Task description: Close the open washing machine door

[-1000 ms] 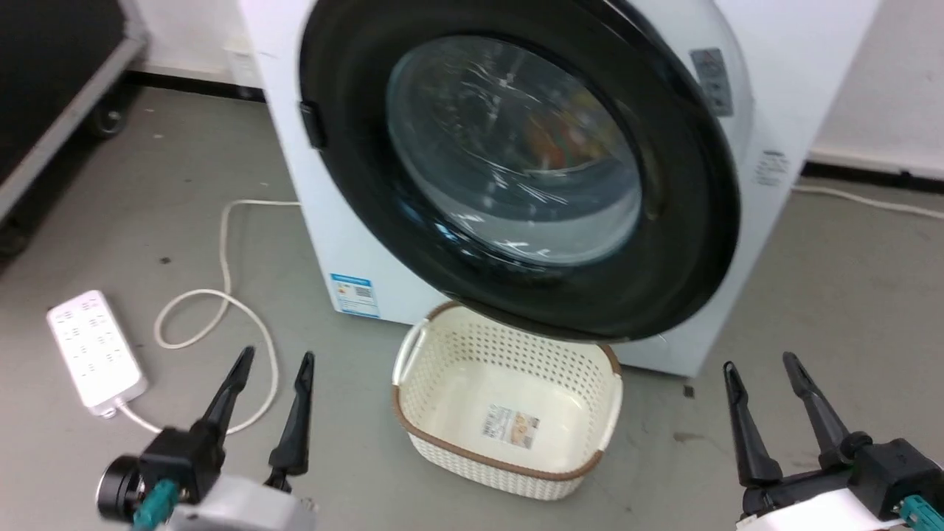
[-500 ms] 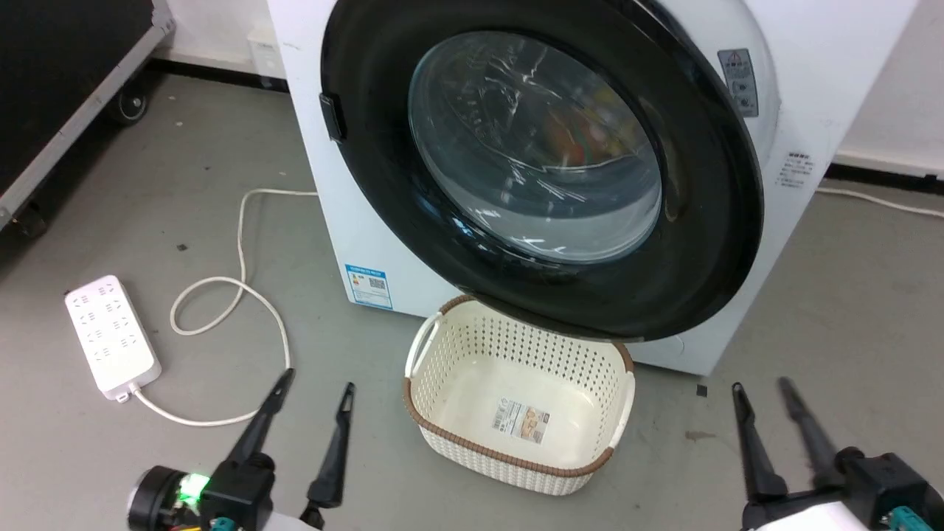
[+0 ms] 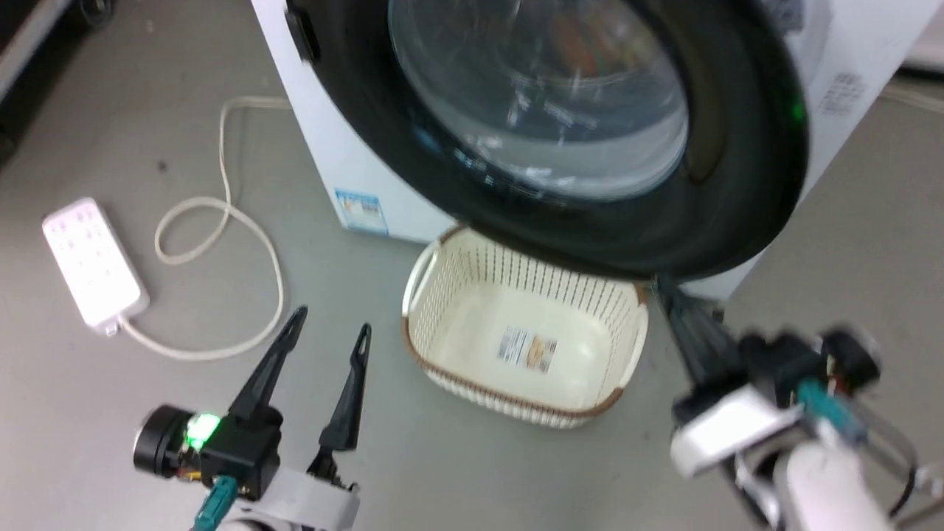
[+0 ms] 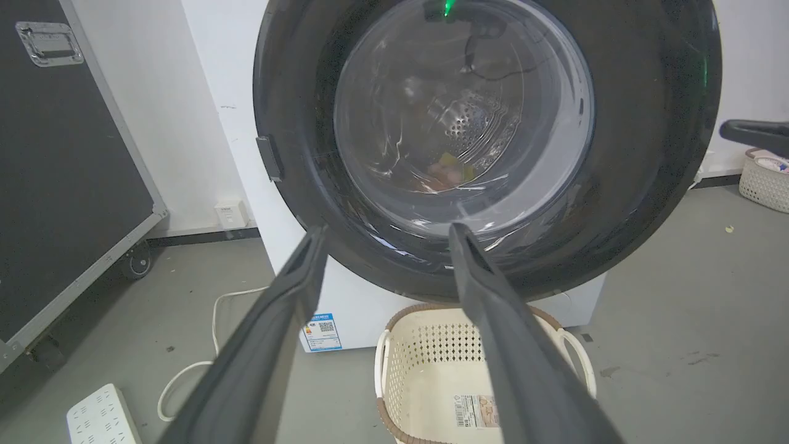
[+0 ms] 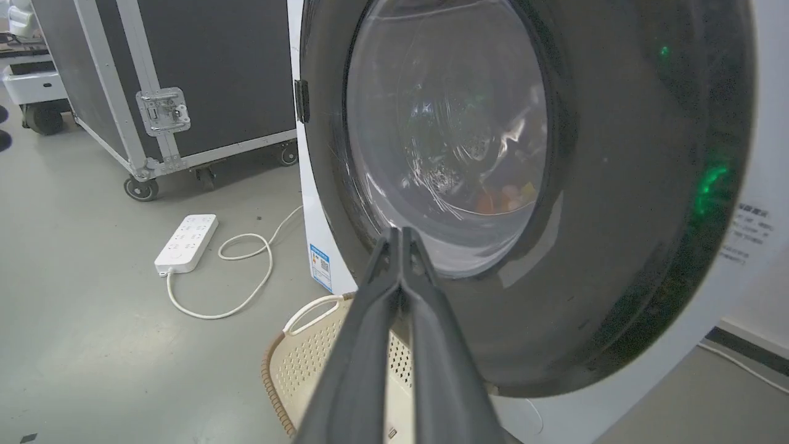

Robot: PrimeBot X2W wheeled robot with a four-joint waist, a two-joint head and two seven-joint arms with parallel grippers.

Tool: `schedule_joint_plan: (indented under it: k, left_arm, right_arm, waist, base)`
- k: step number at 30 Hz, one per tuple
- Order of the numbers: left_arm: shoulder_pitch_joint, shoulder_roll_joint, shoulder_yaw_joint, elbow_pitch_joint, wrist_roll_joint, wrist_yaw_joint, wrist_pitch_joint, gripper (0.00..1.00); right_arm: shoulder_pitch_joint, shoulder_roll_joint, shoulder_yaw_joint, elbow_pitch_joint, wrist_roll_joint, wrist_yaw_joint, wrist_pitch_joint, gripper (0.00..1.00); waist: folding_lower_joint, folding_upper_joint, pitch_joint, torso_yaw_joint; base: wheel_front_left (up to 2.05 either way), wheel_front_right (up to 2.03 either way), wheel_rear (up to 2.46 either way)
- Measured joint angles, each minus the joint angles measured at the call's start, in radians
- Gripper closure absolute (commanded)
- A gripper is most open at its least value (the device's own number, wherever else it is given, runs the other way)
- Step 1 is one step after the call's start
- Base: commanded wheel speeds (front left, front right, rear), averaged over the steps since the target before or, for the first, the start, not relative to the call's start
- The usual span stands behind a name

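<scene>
Washing machine door [image 3: 737,184], black-rimmed with a glass bowl, stands swung out from the white washer at twelve o'clock, overhanging a cream basket [image 3: 516,402] at six. Power strip [image 3: 92,262] lies at nine. Left gripper [image 3: 330,322], at seven, has fingers spread wide; right gripper [image 5: 400,234], at four, has fingers pressed together near the door's lower rim.

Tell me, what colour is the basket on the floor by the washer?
The basket is cream with a brown rim, clearest in the head view.
</scene>
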Motion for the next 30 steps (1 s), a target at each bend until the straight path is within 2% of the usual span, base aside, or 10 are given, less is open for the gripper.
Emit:
schedule_joint_plan:
  k: [5, 11, 24, 30]
  left_arm:
    - [-0.048, -0.019, 0.010, -0.002, 0.016, -0.026, 0.000, 0.00]
    - [-0.088, -0.038, 0.029, -0.001, 0.025, -0.048, 0.000, 0.00]
    - [-0.113, -0.072, 0.051, -0.002, 0.042, -0.077, 0.000, 0.00]
    - [-0.129, -0.079, 0.059, -0.001, 0.050, -0.085, 0.000, 0.00]
  right_arm:
    - [-0.188, -0.101, 0.025, 0.063, 0.025, 0.000, 0.054, 1.00]
    - [-0.352, -0.165, -0.047, 0.174, 0.052, 0.000, 0.099, 1.00]
    - [-0.546, -0.167, -0.292, 0.337, 0.038, 0.002, 0.158, 1.00]
    - [-0.638, -0.169, -0.335, 0.399, 0.023, 0.002, 0.159, 1.00]
  waist:
    - [0.0001, 0.0000, 0.086, 0.013]
    - [0.0002, 0.0000, 0.156, 0.043]
    - [0.0000, 0.0000, 0.219, 0.082]
    - [0.0000, 0.0000, 0.243, 0.087]
  base:
    - [0.00, 0.00, 0.00]
    - [0.00, 0.00, 0.00]
    - [0.00, 0.00, 0.00]
    - [0.00, 0.00, 0.00]
